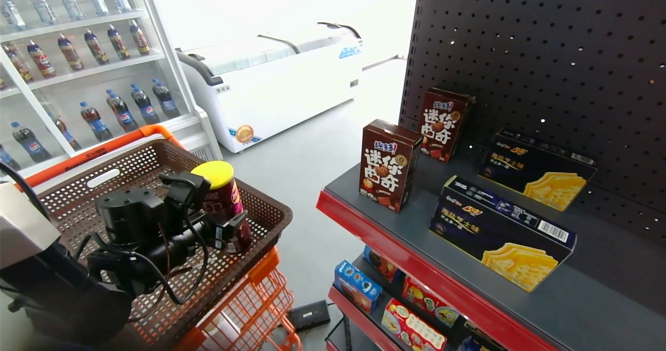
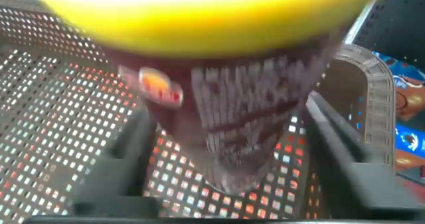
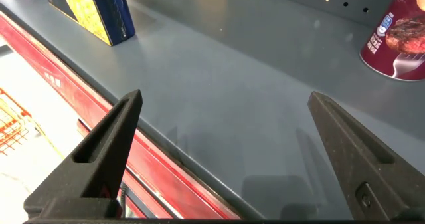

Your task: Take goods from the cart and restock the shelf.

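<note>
A dark red can with a yellow lid point(image 1: 223, 195) stands upright between my left gripper's fingers, in the brown perforated basket point(image 1: 270, 210) of the orange cart point(image 1: 250, 309). The left wrist view has the can point(image 2: 239, 117) between both fingers point(image 2: 126, 157) as they close, with the basket floor beneath. My right gripper point(image 3: 226, 96) hangs open over a bare stretch of the grey shelf top point(image 3: 219, 71), near its red front edge. A red can point(image 3: 398, 38) stands farther back on that shelf.
On the shelf point(image 1: 598, 288) stand two brown boxes point(image 1: 387, 164) and two dark blue boxes point(image 1: 499, 231) before a black pegboard point(image 1: 546, 54). Packets fill the lower shelf point(image 1: 411, 325). A drinks fridge point(image 1: 78, 54) and a chest freezer point(image 1: 276, 75) stand behind the cart.
</note>
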Available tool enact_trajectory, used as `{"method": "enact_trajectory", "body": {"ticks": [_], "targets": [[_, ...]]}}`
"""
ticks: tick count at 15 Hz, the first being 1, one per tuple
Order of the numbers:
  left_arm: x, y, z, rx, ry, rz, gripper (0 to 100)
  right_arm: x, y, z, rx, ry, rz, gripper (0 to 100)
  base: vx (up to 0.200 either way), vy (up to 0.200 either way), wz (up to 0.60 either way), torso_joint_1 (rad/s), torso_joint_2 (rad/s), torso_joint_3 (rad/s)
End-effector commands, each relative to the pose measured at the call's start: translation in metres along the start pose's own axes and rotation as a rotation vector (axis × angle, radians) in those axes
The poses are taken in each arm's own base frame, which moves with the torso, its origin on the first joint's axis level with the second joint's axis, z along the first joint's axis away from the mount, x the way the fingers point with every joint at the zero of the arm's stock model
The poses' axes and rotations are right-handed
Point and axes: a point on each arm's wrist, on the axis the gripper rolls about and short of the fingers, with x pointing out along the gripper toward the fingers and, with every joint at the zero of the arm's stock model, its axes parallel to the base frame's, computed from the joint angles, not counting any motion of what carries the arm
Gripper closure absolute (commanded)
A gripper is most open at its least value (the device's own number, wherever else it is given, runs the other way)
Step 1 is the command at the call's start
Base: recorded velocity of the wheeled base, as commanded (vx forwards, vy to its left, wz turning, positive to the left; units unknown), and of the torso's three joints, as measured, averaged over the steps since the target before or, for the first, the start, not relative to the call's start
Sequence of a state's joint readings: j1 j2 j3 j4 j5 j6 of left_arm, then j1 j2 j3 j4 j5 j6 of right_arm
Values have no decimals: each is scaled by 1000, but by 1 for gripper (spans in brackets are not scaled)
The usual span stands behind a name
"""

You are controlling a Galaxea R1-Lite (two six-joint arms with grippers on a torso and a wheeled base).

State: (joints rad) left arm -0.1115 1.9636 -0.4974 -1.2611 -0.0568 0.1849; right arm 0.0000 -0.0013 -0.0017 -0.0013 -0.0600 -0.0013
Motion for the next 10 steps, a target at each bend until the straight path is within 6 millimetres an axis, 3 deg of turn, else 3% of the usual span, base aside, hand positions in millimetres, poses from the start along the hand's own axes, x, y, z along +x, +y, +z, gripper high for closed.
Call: {"method": "enact_trajectory", "body": {"ticks": [1,5,10], "targets": [[4,0,-1,5,-1,1,100,0,0,0,0,1,0,0,0,0,0,0,0,0],[1,-3,-3,116,19,-7,100,0,0,0,0,1,0,0,0,0,0,0,0,0],[3,-4,14,141,-45,2,100,0,0,0,0,1,0,0,0,0,0,0,0,0]]}}
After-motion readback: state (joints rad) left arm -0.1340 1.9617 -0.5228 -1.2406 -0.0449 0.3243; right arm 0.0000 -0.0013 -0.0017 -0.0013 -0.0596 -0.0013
